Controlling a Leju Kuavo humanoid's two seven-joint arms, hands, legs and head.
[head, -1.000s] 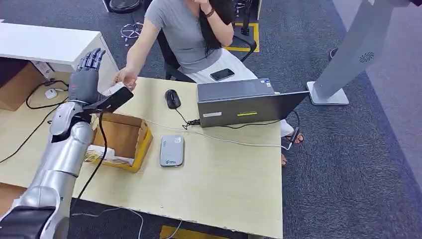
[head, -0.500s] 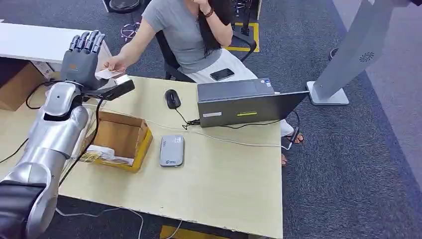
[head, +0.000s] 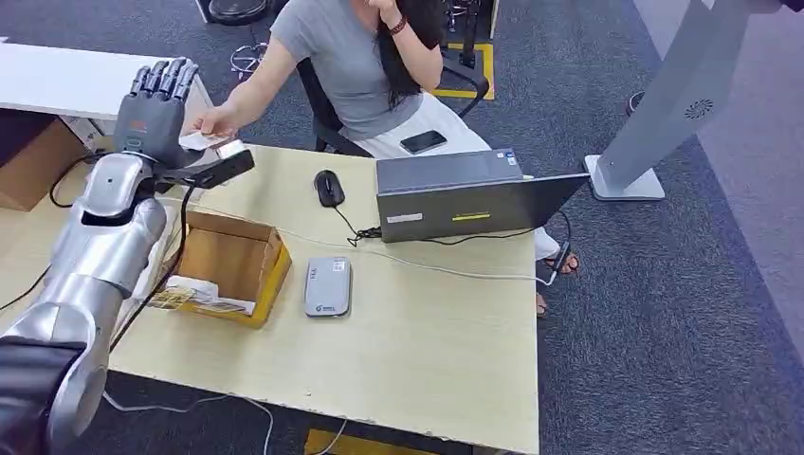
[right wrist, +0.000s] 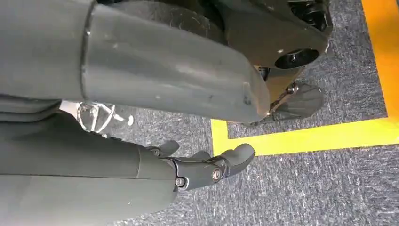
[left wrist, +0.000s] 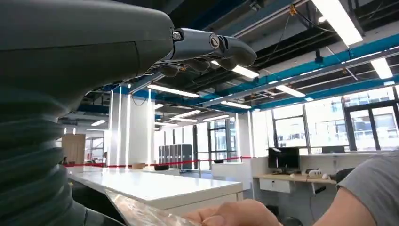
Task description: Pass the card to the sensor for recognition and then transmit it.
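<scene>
The left hand (head: 152,114) is raised at the desk's (head: 417,351) far left corner, fingers straight and pointing up, palm toward the seated person (head: 351,66). The card (head: 202,140) sits at the base of that palm on the thumb side, and the person's hand (head: 220,121) grips its other edge. Whether the robot's thumb is pressing the card or has let go cannot be told. In the left wrist view the card's (left wrist: 141,214) shiny edge lies just beside the grey cover, with the person's fingers (left wrist: 235,215) on it and the dark fingers (left wrist: 207,47) held apart from it, lightly curled. The right hand (right wrist: 202,169) hangs over grey carpet near a yellow floor line (right wrist: 320,136), fingers loosely bent with nothing in them. On the desk, well apart from the card, lie the sensor (head: 327,286), an open box (head: 230,265), a mouse (head: 328,188) and a laptop (head: 465,194).
</scene>
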